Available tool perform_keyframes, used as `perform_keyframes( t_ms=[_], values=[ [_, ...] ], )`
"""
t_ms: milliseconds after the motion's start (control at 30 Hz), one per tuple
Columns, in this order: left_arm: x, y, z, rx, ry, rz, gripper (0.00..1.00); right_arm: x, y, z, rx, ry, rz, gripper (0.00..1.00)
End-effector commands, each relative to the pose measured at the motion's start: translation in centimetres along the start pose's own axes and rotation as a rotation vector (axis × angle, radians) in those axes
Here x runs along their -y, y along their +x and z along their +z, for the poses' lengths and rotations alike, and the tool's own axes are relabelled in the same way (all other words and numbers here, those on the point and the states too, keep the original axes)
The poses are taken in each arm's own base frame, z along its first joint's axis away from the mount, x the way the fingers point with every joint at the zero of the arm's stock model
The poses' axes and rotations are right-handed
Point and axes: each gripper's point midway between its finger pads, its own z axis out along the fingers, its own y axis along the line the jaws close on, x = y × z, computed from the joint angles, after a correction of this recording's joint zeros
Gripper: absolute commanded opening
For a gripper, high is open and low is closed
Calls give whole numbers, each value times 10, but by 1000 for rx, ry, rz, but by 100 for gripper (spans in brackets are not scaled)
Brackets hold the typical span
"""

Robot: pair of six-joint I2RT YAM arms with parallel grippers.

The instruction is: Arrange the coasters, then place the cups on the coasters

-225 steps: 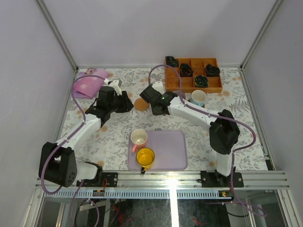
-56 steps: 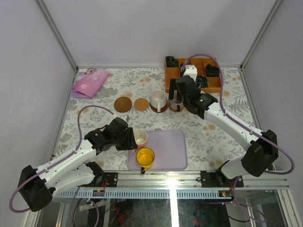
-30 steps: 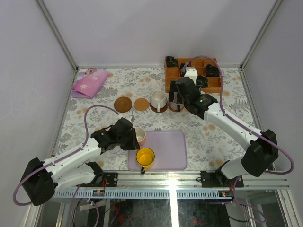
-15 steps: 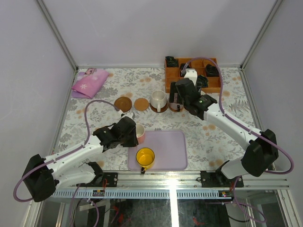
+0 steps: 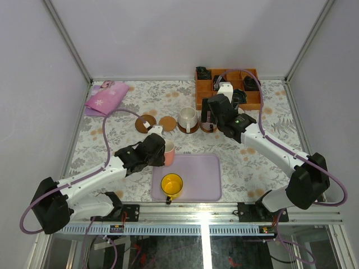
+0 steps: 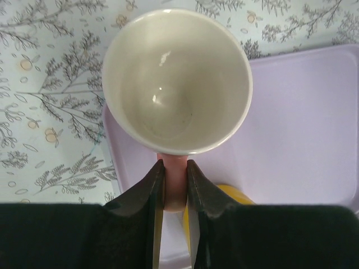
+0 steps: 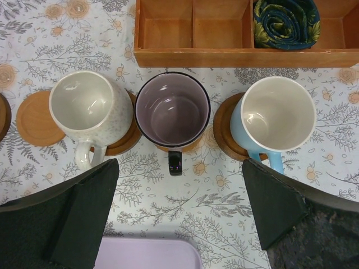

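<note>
Two left gripper (image 6: 174,168) jaws pinch the half-hidden handle of the pink cup (image 6: 176,81); right gripper (image 7: 179,188) jaws spread.

Tan coaster (image 7: 38,117) lies open, cream cup (image 7: 90,109) just beside

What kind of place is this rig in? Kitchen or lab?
Likely a lab test cell: blank wall panels box in the floral-covered table, both arms are bolted to an aluminium rail, and the cups and coasters look staged.

3 cups (image 7: 173,109) on coasters (image 7: 223,132), box (image 7: 241,57) bhd
</note>
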Motion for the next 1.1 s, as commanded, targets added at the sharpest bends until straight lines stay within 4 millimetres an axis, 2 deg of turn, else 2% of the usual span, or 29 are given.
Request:
perform_keyframes(
  t_ms=[0,267,467,633,867,1067],
  values=[
    [22,-71,-14,265,46,-1,0,7,-21,-2,75,23,24,99],
    [22,-109,-34,428,39,22,0,5,-16,5,67,20,11,99],
    [27,-140,-33,518,0,84,0,4,-18,5,71,18,11,100],
    [28,-154,-23,580,-39,123,0,7,-18,5,82,25,7,98],
    [9,-180,-9,735,-108,111,0,3,-10,12,78,7,-13,96],
    [-13,-198,19,772,-115,81,0,0,-6,16,78,-12,-29,95]
  ],
)
